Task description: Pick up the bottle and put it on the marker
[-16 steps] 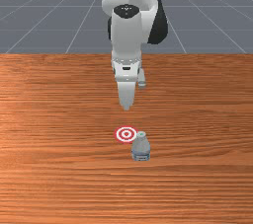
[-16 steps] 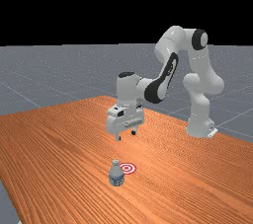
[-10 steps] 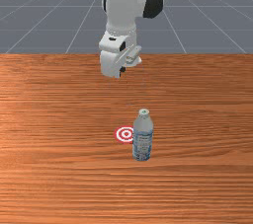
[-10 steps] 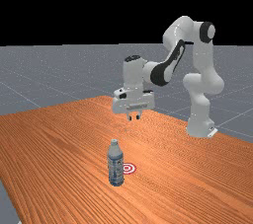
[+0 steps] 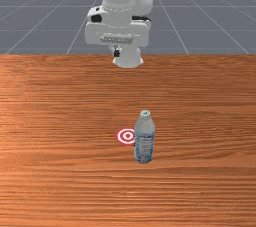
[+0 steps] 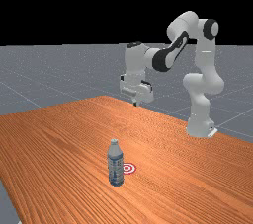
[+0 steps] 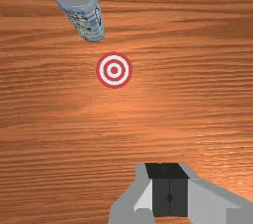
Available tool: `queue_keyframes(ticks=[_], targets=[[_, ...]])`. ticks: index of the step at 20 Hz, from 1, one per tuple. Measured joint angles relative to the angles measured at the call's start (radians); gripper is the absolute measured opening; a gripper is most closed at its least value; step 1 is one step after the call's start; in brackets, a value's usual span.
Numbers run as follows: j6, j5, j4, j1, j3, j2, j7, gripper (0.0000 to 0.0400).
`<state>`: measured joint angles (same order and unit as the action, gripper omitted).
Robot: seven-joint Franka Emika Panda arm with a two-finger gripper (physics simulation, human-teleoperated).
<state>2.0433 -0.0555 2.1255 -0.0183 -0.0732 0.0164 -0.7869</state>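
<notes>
In the front view my gripper (image 5: 116,52) is high up near the arm's side of the table, and in the far view the gripper (image 6: 136,103) hangs well above the wood. The wrist view has the gripper (image 7: 169,191) shut, its two dark pads meeting with nothing between them. A clear bottle with a blue and white label (image 5: 144,142) (image 6: 116,167) (image 7: 86,18) stands upright, away from the hand. Beside its base, a small gap apart, lies the red and white ringed marker (image 5: 126,135) (image 6: 129,168) (image 7: 114,70); the bottle hides its edge in the front view.
The orange-brown table (image 5: 60,121) (image 6: 59,149) spreads around the bottle and marker. At the far view's right the arm's base (image 6: 200,127) stands by the table's back edge.
My hand has risen, drawn back toward the arm's base and turned; its fingers, apart in the earliest far view, are now together. The bottle looked much shorter in the earliest frames.
</notes>
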Motion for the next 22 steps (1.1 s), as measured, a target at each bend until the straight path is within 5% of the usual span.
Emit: queue_keyframes(ticks=[10,17,18,19,22], targets=[[0.191,0.001,-0.019,-0.022,0.024,-0.003,-0.013,0.0],[0.222,0.002,-0.024,-0.036,0.038,-0.001,-0.015,0.0],[0.234,0.002,-0.043,-0.041,0.046,0.015,-0.021,0.0157],[0.246,-0.002,-0.07,-0.05,0.057,0.045,-0.03,0.0252],[0.292,-0.015,-0.18,-0.083,0.079,0.149,-0.055,0.0367]])
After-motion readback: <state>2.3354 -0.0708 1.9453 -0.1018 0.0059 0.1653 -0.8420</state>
